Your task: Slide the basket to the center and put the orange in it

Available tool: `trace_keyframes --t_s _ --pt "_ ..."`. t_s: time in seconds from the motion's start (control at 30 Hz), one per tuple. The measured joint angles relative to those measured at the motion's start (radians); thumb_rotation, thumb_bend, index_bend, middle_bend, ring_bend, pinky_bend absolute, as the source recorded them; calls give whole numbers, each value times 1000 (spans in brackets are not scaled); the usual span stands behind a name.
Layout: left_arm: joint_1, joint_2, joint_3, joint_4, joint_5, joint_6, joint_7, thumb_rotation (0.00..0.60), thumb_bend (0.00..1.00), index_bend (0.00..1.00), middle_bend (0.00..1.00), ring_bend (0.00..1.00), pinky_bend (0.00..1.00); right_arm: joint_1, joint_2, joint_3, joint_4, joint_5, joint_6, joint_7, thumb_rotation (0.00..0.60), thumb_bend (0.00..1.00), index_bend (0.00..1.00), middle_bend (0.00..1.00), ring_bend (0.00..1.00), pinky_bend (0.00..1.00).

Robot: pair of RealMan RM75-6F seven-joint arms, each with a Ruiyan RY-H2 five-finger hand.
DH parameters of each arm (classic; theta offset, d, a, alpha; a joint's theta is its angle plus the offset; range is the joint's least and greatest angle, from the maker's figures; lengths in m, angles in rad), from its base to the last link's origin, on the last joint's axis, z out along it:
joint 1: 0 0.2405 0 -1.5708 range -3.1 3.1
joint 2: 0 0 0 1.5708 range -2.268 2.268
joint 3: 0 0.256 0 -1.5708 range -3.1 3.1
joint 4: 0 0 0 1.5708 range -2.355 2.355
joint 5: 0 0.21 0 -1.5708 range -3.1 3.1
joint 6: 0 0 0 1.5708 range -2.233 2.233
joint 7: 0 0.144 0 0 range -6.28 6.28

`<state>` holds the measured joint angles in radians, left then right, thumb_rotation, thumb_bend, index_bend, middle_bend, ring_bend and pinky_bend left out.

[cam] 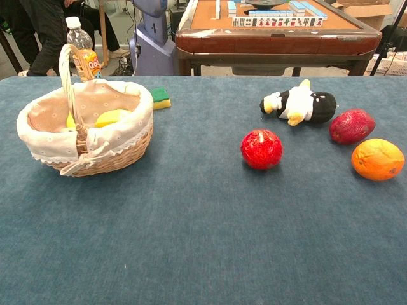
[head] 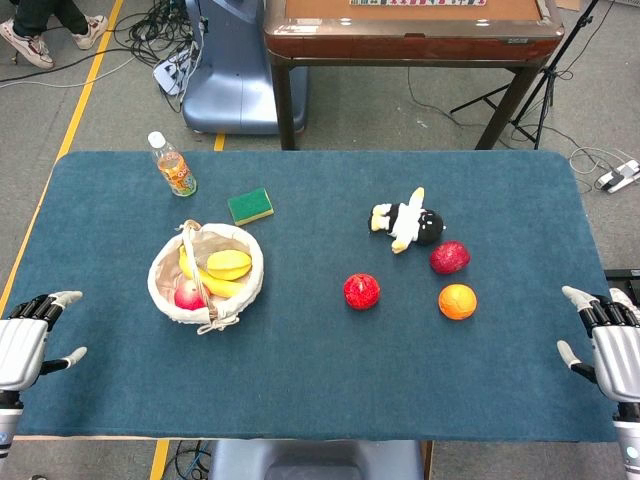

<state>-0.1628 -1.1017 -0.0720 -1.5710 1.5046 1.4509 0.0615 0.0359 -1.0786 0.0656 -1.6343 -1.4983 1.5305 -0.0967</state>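
The wicker basket [head: 163, 262] [cam: 121, 155] with a white cloth liner and an upright handle stands on the left half of the blue table, holding a banana, a yellow fruit and a red fruit. The orange [head: 457, 301] [cam: 378, 159] lies on the right half, about midway between front and back. My left hand [head: 25, 335] hovers at the table's left front edge with fingers spread, holding nothing. My right hand [head: 610, 335] hovers at the right front edge, fingers also spread and empty. Both hands are far from the basket and the orange; neither shows in the chest view.
A red pomegranate-like fruit [head: 362, 291] lies left of the orange and a dark red fruit [head: 450, 257] behind it. A penguin plush [head: 407, 224], a green sponge [head: 250, 206] and a drink bottle [head: 173, 165] sit further back. A mahjong table [head: 410, 35] stands beyond.
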Motion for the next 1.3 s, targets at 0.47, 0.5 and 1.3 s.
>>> trace_keyframes --t_s 0.47,0.5,1.3 --pt "-91 -7 -71 130 -21 -64 -222 600 89 289 260 245 296 10 71 8 -58 -20 0 -15 600 242 190 242 191 261" --pt "-105 -10 -81 146 -22 -71 -235 600 89 288 260 245 296 11 80 10 -67 -20 -1 -16 600 242 190 242 191 261" --pt "-384 -200 -112 444 116 -139 -396 600 111 253 230 230 296 50 197 31 -201 32 -73 -37 600 242 190 242 191 261"
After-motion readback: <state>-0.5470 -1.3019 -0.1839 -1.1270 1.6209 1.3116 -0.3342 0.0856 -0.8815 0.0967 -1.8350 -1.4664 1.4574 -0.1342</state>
